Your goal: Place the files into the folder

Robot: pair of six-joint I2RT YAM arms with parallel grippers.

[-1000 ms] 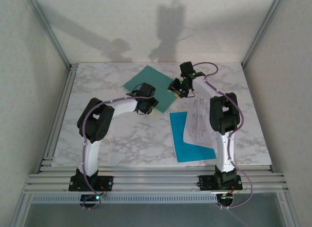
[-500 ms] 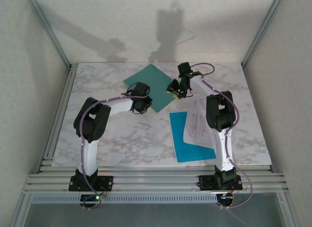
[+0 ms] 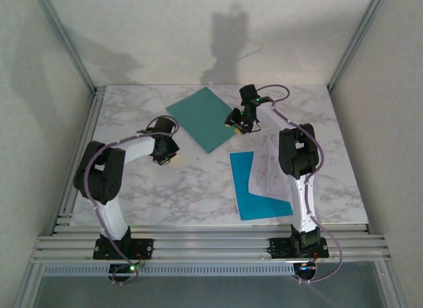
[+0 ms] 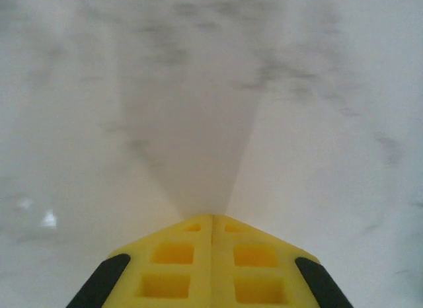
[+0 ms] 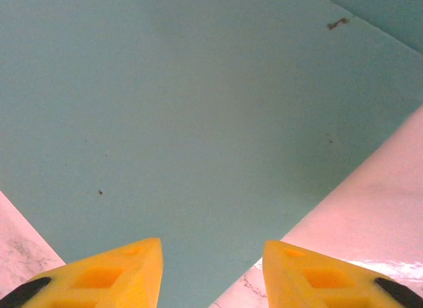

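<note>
The dark teal folder (image 3: 203,117) lies flat at the back middle of the marble table. In the right wrist view the folder (image 5: 198,110) spreads under my right gripper (image 5: 211,245), whose yellow fingers stand apart over its right edge with nothing between them. From above, the right gripper (image 3: 236,125) sits at that edge. White files (image 3: 271,164) lie on a cyan sheet (image 3: 254,197) at the front right. My left gripper (image 3: 164,158) is on the left of the folder, over bare marble. Its fingers (image 4: 178,255) are pressed together, holding nothing.
The right arm's column (image 3: 301,162) stands over the right side of the paper stack. Aluminium rails (image 3: 211,245) run along the near edge, and frame posts (image 3: 69,47) rise at the back corners. Marble table (image 3: 185,189) lies between the arms.
The left arm has swung left, off the folder's near corner, and its jaws have shut empty. The right gripper has hardly moved.
</note>
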